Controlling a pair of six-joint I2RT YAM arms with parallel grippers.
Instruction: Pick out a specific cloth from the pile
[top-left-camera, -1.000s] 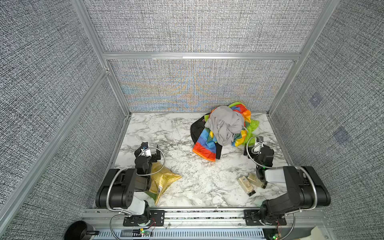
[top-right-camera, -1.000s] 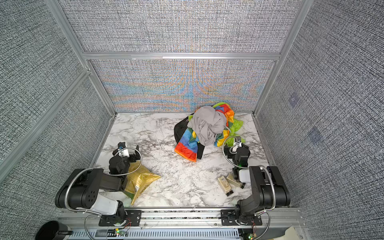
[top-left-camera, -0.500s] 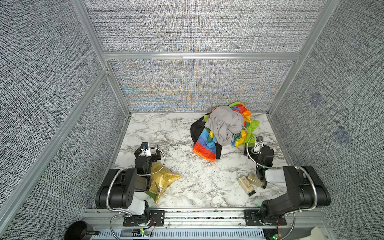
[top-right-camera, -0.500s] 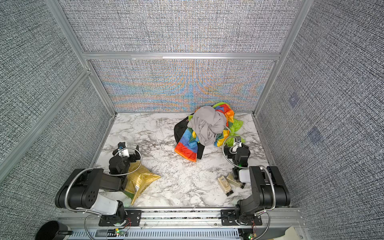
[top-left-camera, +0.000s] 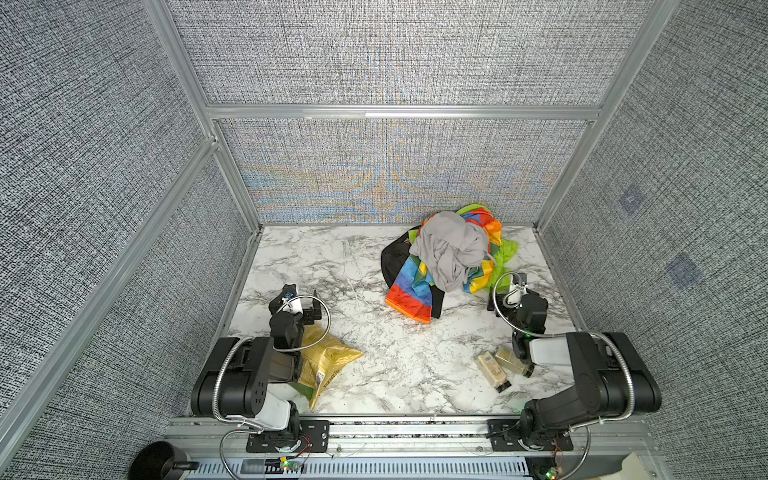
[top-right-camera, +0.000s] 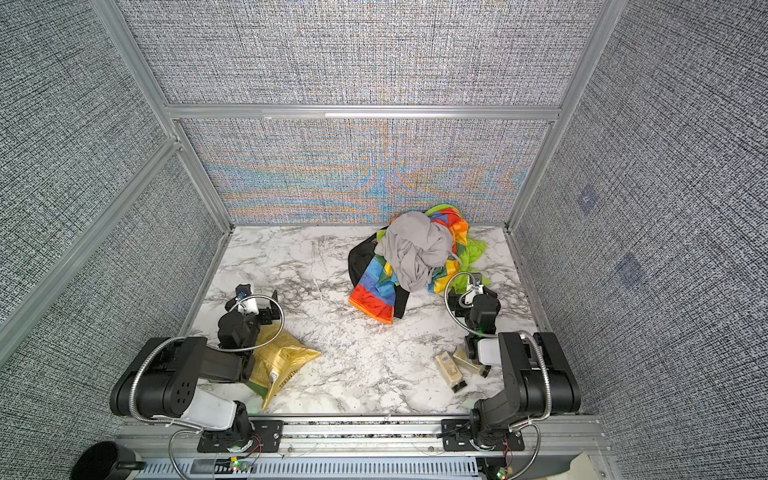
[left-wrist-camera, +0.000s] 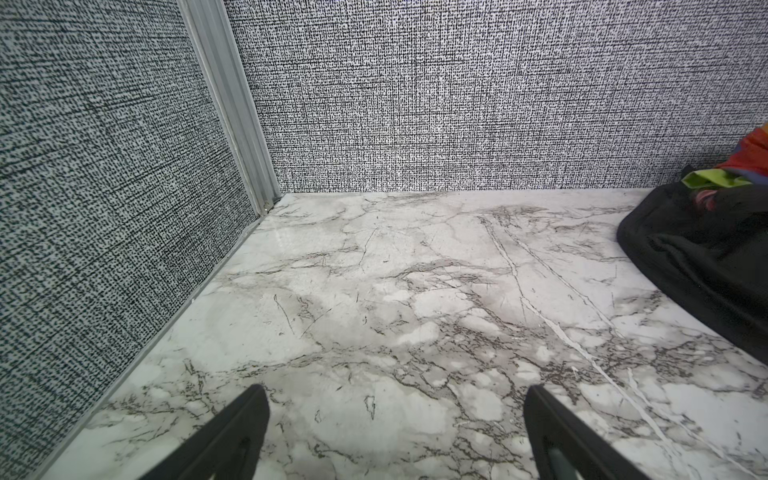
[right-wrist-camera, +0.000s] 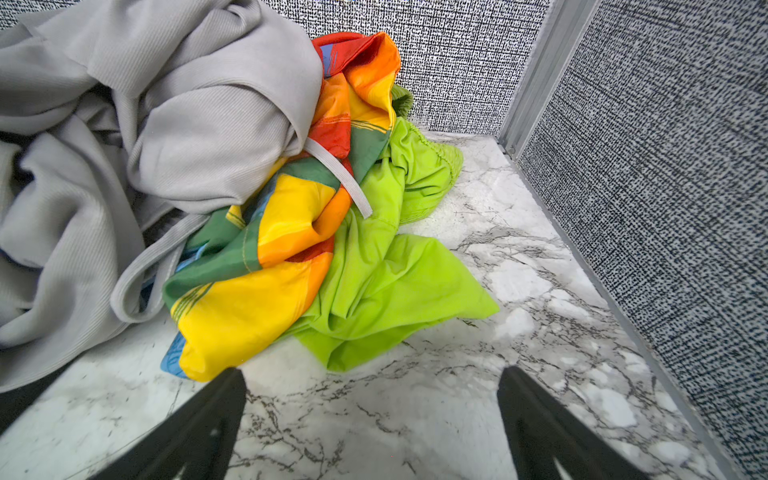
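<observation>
**Work surface.** White-and-grey marble tabletop, walled on three sides by grey woven panels.

**The pile**. A heap of soft fabrics at 1 o'clock from the table's centre, near the back wall. A plain grey ribbed cloth lies on top. A rainbow-striped cloth spreads beneath it toward 7 o'clock. A lime green cloth spills out at 3 o'clock.

**The cloth**. A black fabric garment at the bottom of the pile, showing along its 9 o'clock edge and flat on the marble. The other fabrics cover most of it, so its print cannot be read.

**Left gripper**. At 8 o'clock from the centre, over bare marble and well apart from the pile. Its jaws stand wide apart with nothing between them.

**Right gripper**. At 5 o'clock from the pile, just beside the rainbow and lime green edges. Jaws spread wide, holding nothing.

**Other items.** A crumpled gold foil bag lies at 7 o'clock, partly under the left arm. Two small clear bottles lie at 4 o'clock.
</observation>
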